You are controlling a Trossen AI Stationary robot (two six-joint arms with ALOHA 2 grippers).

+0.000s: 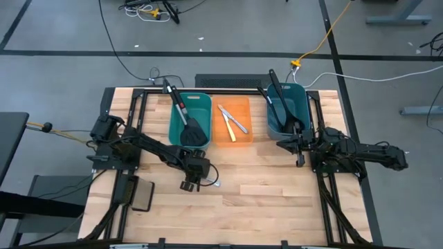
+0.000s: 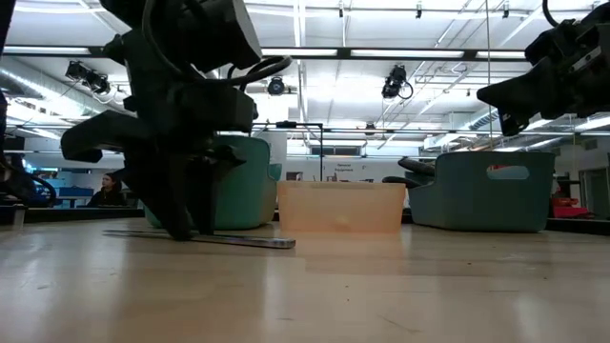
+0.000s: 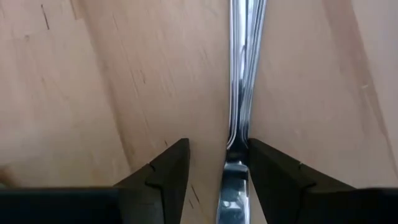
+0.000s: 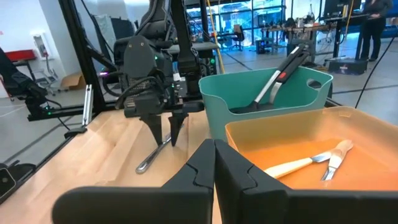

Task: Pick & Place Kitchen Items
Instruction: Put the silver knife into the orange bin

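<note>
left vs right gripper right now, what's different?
Left gripper is down at the table with fingers open, astride a silver knife lying flat. Right gripper is shut, empty, raised by the right teal bin. Both are dark two-finger grippers.

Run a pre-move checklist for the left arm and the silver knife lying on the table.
1. Left gripper open, fingers either side of the silver knife: ok.
2. Knife flat on the wooden table, apart from other utensils: ok.
3. Knife centred between the fingers: not ok, it lies closer to one finger.
4. Orange bin has room beside the two knives in it: ok.
5. Right gripper shut, waiting near the right teal bin, off the path: ok.
</note>
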